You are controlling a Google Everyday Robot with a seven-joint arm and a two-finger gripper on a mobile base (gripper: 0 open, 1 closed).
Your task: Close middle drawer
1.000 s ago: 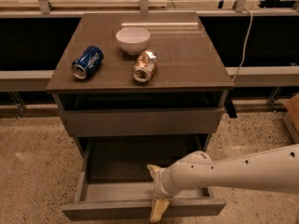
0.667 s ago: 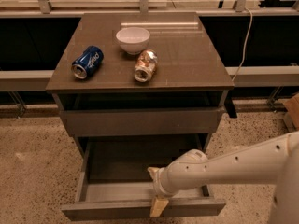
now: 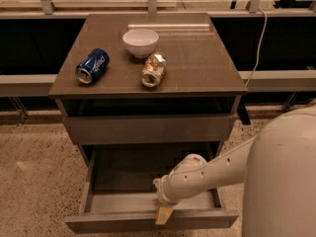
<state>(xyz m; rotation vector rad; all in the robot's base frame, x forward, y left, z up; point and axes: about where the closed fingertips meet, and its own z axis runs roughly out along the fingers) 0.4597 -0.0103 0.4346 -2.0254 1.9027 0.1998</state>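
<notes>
The middle drawer (image 3: 148, 202) is pulled out at the bottom of the grey-brown cabinet. Its slim front panel (image 3: 113, 222) lies nearest me and its paler floor is bare. My gripper (image 3: 164, 214) reaches down from the right on a white arm (image 3: 212, 169). It sits at the drawer's front edge, its tan tip in front of the front panel, just right of centre. The drawer above (image 3: 148, 128), with the taller front, is almost shut.
On the cabinet top (image 3: 197, 63) lie a blue can (image 3: 92, 66) on its side, a crushed silver can (image 3: 153, 69) and a white bowl (image 3: 140, 42). A large white part of my arm (image 3: 281, 181) fills the lower right. Speckled floor lies to the left.
My arm's upper part has swung closer and now fills the lower right. The gripper stays at the drawer's front edge, and the drawer looks as far out as before.
</notes>
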